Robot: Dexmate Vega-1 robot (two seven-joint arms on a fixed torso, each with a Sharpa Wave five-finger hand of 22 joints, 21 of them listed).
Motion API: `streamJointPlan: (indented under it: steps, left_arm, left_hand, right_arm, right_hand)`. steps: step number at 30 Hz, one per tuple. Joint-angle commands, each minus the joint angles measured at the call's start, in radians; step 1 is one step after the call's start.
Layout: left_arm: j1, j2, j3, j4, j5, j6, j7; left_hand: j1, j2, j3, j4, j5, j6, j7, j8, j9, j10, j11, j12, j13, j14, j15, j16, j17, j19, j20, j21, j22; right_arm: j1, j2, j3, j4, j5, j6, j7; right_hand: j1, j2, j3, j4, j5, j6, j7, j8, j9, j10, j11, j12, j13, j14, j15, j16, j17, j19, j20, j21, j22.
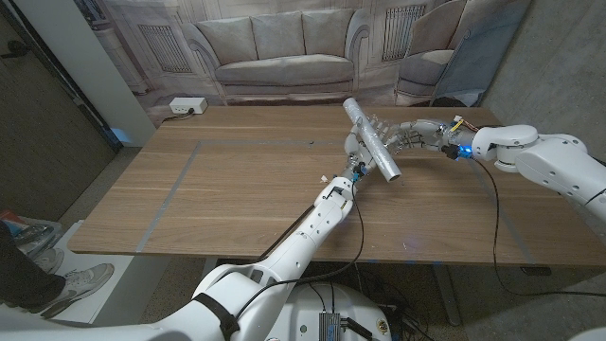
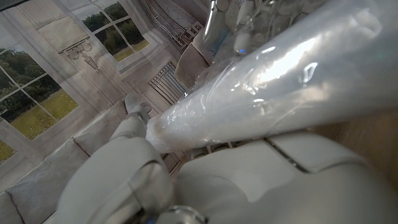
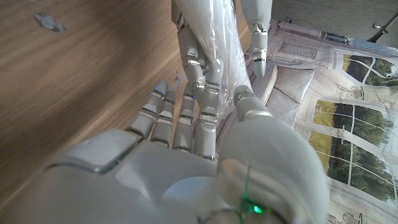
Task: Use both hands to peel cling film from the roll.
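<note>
Wooden brown table (image 1: 237, 199) fills the middle of the head view, and above its upper right part a long silvery roll of clear cling film (image 1: 372, 138) is held off the surface, slanting from the upper middle down toward the right. The white left hand (image 1: 357, 163) reaches up from the lower left and grips the roll from below, near its lower half. The white right hand (image 1: 409, 135) comes in from the right edge and has its fingers at the roll's right side, just beside the left hand. A printed backdrop of a grey sofa (image 1: 279, 43) hangs behind the table.

Left wrist view: the cling film roll (image 2: 273, 81) crosses the frame diagonally, glossy and wrinkled, lying in the grasp of the left hand (image 2: 205, 174) in the lower part.

Right wrist view: the right hand (image 3: 193, 162) takes the lower half, its fingers (image 3: 186, 118) closed against the film roll (image 3: 221, 56), thumb pressing its other side. The left hand's fingers (image 3: 186, 31) wrap the roll at the top of the frame.
</note>
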Motion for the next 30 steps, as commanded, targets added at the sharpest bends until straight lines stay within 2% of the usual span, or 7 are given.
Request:
streamJointPlan:
  steps: [1, 2, 8, 14, 18, 22, 30]
  left_arm:
    - [-0.01, 0.0, 0.005, 0.017, 0.012, 0.019, -0.01]
    - [-0.005, 0.007, 0.009, -0.001, 0.014, 0.035, 0.004]
    - [-0.018, 0.023, 0.017, 0.003, 0.015, 0.077, -0.014]
    - [-0.024, 0.022, 0.017, 0.03, 0.011, 0.09, -0.047]
    - [-0.039, 0.006, 0.003, 0.085, -0.013, 0.095, -0.129]
    - [-0.038, 0.018, 0.008, 0.066, -0.001, 0.113, -0.117]
    - [-0.034, 0.036, 0.01, 0.034, -0.004, 0.17, -0.087]
  left_hand:
    - [0.004, -0.004, -0.001, 0.005, 0.006, 0.007, 0.0, 0.001, 0.0, 0.004, -0.003, 0.003, 0.002, -0.005, -0.041, 0.002, 0.0, -0.009, 0.003, -0.005, 0.003]
    - [0.004, -0.004, -0.001, 0.005, 0.006, 0.008, 0.0, 0.001, 0.0, 0.004, -0.005, 0.003, 0.002, -0.005, -0.043, 0.002, 0.0, -0.01, 0.003, -0.005, 0.003]
    - [0.003, -0.007, -0.003, 0.004, 0.006, -0.015, -0.006, -0.012, -0.006, -0.009, -0.015, -0.002, 0.0, -0.022, -0.054, -0.005, -0.002, -0.032, 0.012, -0.013, 0.002]
    - [0.001, -0.039, -0.017, -0.004, 0.009, -0.061, -0.011, -0.04, -0.014, 0.02, -0.033, 0.021, 0.007, -0.064, -0.055, -0.01, 0.005, -0.093, 0.049, -0.028, 0.002]
    - [-0.021, -0.043, -0.029, 0.007, 0.011, -0.094, 0.002, -0.058, -0.013, -0.013, -0.003, 0.018, 0.014, -0.09, -0.03, -0.01, 0.012, -0.094, 0.058, -0.021, 0.003]
    - [-0.054, -0.037, -0.042, 0.029, 0.013, -0.161, 0.018, -0.094, -0.013, -0.093, 0.034, 0.001, 0.022, -0.105, -0.007, -0.005, 0.02, -0.054, 0.046, -0.002, 0.004]
    - [-0.077, -0.036, -0.053, 0.043, 0.012, -0.237, 0.008, -0.139, -0.014, -0.15, 0.037, -0.002, 0.028, -0.071, -0.013, 0.011, 0.026, 0.048, -0.014, 0.036, 0.007]
  right_arm:
    - [0.011, -0.009, -0.008, -0.023, -0.013, -0.035, -0.034]
    - [0.01, -0.009, -0.006, -0.026, -0.011, -0.04, -0.042]
    - [-0.016, -0.008, 0.023, -0.044, 0.015, -0.059, -0.1]
    - [-0.046, -0.003, 0.053, -0.052, 0.038, -0.064, -0.156]
    - [-0.05, -0.002, 0.06, -0.057, 0.038, -0.069, -0.182]
    - [-0.041, 0.003, 0.055, -0.054, 0.033, -0.074, -0.193]
    - [-0.036, 0.014, 0.058, -0.051, 0.037, -0.076, -0.21]
  right_hand:
    - [0.078, 0.011, 0.037, -0.009, -0.007, 0.034, -0.015, 0.019, 0.006, 0.032, -0.039, 0.007, 0.003, 0.014, -0.021, 0.002, 0.001, 0.02, -0.014, 0.011, 0.003]
    - [0.105, 0.012, 0.048, -0.01, -0.009, 0.046, -0.021, 0.024, 0.006, 0.044, -0.052, 0.011, 0.003, 0.027, -0.032, 0.004, 0.001, 0.025, -0.02, 0.014, 0.003]
    - [0.128, 0.019, 0.054, -0.002, -0.013, 0.051, -0.014, 0.028, 0.008, 0.068, -0.055, 0.018, 0.002, 0.042, -0.052, 0.009, 0.004, 0.04, -0.033, 0.023, 0.004]
    - [0.137, 0.019, 0.06, -0.001, -0.013, 0.05, -0.008, 0.03, 0.012, 0.081, -0.055, 0.021, 0.002, 0.05, -0.056, 0.009, 0.003, 0.047, -0.038, 0.028, 0.005]
    - [0.141, 0.019, 0.063, 0.001, -0.013, 0.049, -0.006, 0.031, 0.014, 0.086, -0.055, 0.023, 0.002, 0.053, -0.058, 0.008, 0.003, 0.048, -0.04, 0.029, 0.005]
    - [0.145, 0.019, 0.066, 0.002, -0.013, 0.051, -0.002, 0.034, 0.016, 0.089, -0.056, 0.023, 0.002, 0.054, -0.06, 0.007, 0.003, 0.051, -0.042, 0.031, 0.005]
    - [0.15, 0.017, 0.07, 0.003, -0.013, 0.052, 0.003, 0.037, 0.02, 0.092, -0.056, 0.022, 0.002, 0.057, -0.062, 0.005, 0.003, 0.052, -0.042, 0.033, 0.005]
